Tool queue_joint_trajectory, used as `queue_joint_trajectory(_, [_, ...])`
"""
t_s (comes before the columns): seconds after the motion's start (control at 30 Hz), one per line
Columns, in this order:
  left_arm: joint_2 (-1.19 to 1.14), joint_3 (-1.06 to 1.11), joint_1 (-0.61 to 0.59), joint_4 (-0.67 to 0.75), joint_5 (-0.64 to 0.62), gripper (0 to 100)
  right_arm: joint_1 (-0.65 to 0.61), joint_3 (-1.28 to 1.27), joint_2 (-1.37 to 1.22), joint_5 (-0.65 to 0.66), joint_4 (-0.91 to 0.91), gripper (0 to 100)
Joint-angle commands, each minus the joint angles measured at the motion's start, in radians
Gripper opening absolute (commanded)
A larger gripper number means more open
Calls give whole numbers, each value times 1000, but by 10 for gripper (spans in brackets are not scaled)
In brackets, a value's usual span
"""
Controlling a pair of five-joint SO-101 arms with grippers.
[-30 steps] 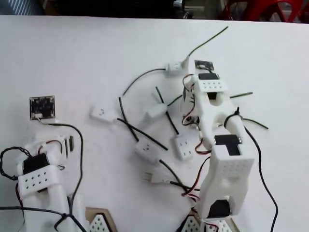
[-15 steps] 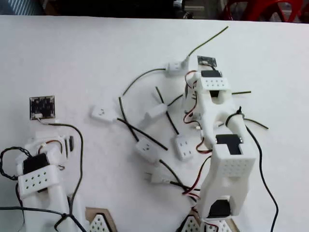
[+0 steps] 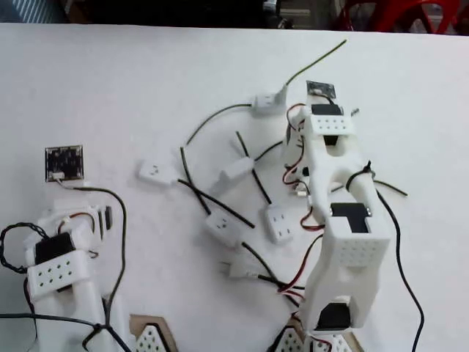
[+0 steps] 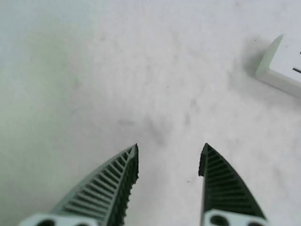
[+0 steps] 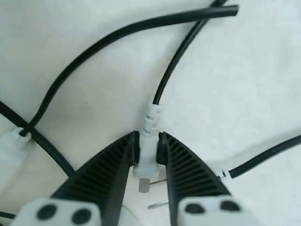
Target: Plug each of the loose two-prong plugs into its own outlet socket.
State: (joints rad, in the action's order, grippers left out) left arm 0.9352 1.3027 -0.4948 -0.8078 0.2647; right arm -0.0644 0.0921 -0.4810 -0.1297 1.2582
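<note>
1. We watch the right arm edge toward the table's far right over this last second, away from the nearest socket. So we judge the plug is in hand but not yet lined up with an outlet.
2. The right gripper pinches a white two-prong plug, with the prongs pointing back between the jaws and the black cord trailing ahead.
3. The left gripper hangs spread over bare table, with a white socket block nearby.

Middle of the counter is a tangle of black cords and white sockets crammed close beside the right arm, so pretty tight in there, but the far left stretch is bare and the left gripper has open surface in front with one socket nearby.
</note>
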Motion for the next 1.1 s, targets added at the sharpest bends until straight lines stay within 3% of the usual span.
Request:
queue_joint_trajectory(0.0, [28, -3, -5, 21, -2, 218, 2, 32, 15, -6, 15, 45])
queue_joint_trajectory(0.17, [28, -3, -5, 21, -2, 218, -1, 40, 31, 5, 61, 16])
queue_joint_trajectory(0.3, [28, -3, -5, 21, -2, 218, -42, 75, 111, 107, 202, 17])
queue_joint_trajectory(0.6, [28, -2, 28, 21, -2, 218, -203, -3, 498, 252, 340, 17])
queue_joint_trajectory(0.83, [28, -2, 33, 20, -2, 218, -378, -226, 811, 256, 311, 17])
queue_joint_trajectory(1.07, [30, -5, 35, 23, -6, 218, -518, -522, 1050, 256, 105, 17])
